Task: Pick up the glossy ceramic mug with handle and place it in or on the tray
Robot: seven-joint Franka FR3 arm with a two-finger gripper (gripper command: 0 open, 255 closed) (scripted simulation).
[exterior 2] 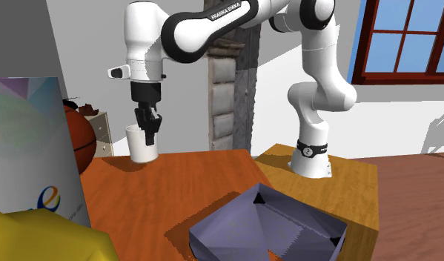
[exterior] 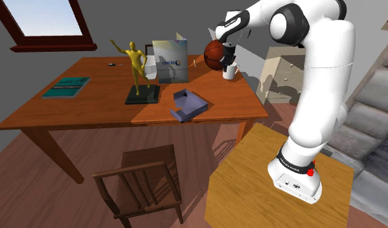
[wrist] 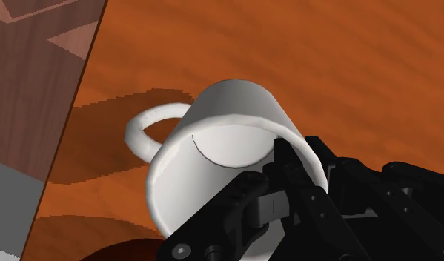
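Note:
A glossy white mug (exterior: 230, 72) with a loop handle is at the far corner of the wooden table (exterior: 89, 97), in front of a basketball. My black gripper (exterior: 228, 60) comes down onto it from above and is shut on its rim. In the second exterior view the gripper (exterior 2: 148, 133) grips the mug (exterior 2: 141, 147) at the top edge, and I cannot tell whether the base touches the tabletop. The wrist view shows one finger inside the mug (wrist: 213, 141) and one outside, with the handle on the far side from the gripper (wrist: 276, 174). The blue-grey tray (exterior: 188, 105) lies near the table's front edge.
A basketball (exterior: 215, 54) sits right behind the mug. A golden figurine (exterior: 137, 68) on a dark base and a printed box (exterior: 171, 60) stand mid-table, and a teal book (exterior: 66, 87) lies at the shoulder view's left. A wooden chair (exterior: 144, 184) stands before the table.

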